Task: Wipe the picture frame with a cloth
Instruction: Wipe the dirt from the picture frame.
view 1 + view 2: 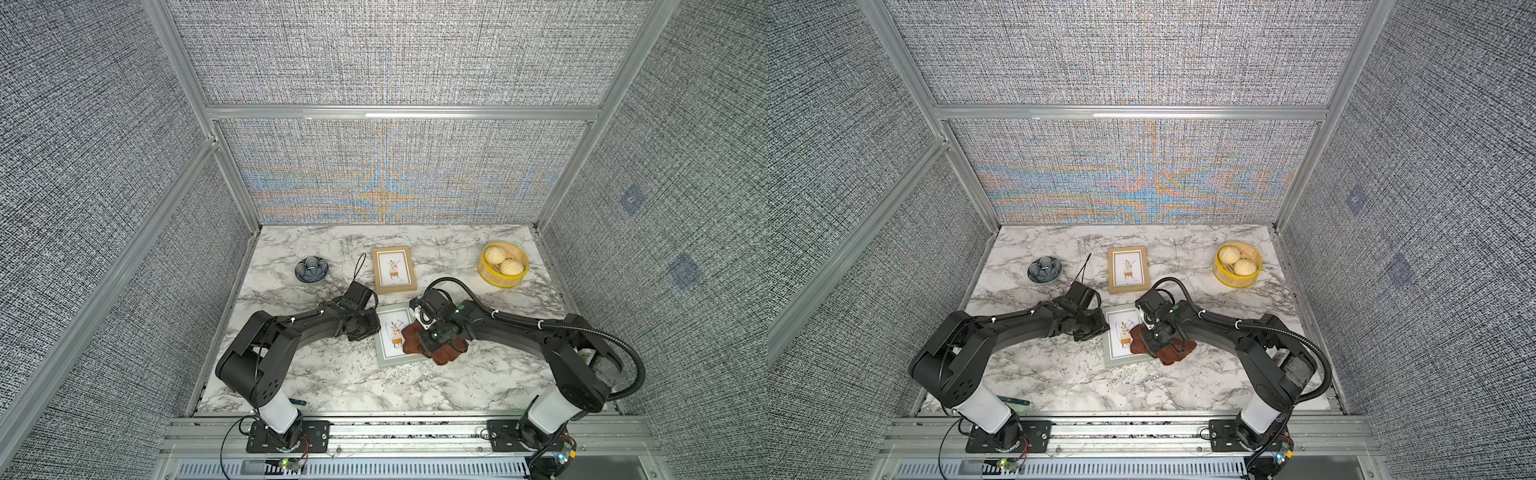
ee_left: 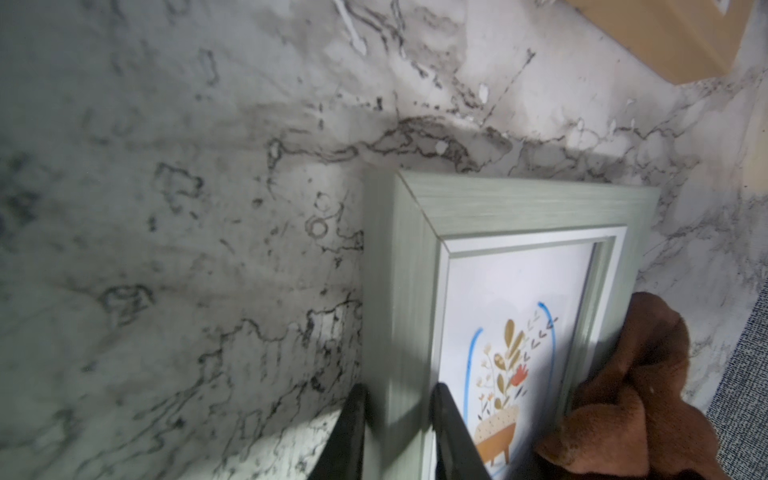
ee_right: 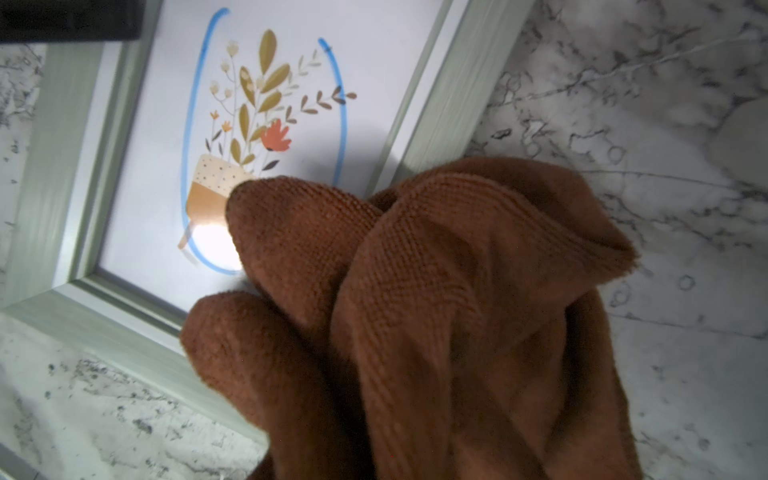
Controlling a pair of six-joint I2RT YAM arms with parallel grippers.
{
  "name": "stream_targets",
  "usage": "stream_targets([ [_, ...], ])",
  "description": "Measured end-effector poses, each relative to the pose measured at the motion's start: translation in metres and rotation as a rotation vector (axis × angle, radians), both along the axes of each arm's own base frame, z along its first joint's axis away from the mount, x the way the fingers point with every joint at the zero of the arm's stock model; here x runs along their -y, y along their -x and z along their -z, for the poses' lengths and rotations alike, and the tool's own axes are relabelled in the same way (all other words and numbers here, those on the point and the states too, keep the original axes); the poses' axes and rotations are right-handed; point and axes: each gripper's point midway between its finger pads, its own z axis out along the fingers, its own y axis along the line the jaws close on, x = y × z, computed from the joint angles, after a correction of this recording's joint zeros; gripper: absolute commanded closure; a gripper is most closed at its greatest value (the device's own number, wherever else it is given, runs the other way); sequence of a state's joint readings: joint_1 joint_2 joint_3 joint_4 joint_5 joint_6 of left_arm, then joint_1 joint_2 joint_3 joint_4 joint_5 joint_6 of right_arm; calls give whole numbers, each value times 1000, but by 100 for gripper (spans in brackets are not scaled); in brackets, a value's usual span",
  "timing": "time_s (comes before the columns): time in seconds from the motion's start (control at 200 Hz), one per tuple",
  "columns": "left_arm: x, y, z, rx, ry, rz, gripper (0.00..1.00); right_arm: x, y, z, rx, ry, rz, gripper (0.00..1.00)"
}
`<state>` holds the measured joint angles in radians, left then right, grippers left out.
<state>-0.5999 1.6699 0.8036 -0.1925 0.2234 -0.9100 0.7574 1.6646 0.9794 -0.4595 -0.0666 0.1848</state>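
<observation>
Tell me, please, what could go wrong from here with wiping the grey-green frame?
The left gripper pinches only one side rail of the grey-green frame; a hard stroke could twist the frame loose.
The cloth is bunched and lies partly off the frame, so it may miss parts of the blue line on the glass.

Both arms reach inward, wrists pitched down: left gripper clamps frame, right gripper (fingertips hidden) pinches cloth.

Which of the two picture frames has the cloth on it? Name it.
The near grey-green frame: the reddish-brown cloth lies partly on it. The tan frame behind it is bare.
</observation>
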Motion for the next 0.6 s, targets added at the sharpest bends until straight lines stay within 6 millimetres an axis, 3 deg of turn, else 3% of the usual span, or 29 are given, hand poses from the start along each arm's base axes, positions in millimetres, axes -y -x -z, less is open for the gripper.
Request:
stream_targets([
  [0.145, 0, 0, 0, -4, -11, 14, 80, -11, -31, -10, 33, -46, 49, 100],
  [0.33, 0, 0, 0, -6, -17, 24, 80, -44, -69, -46, 145, -199, 48, 100],
  [0.6, 1, -1, -1, 0, -15, 24, 81, -39, -80, -11, 94, -186, 93, 100],
])
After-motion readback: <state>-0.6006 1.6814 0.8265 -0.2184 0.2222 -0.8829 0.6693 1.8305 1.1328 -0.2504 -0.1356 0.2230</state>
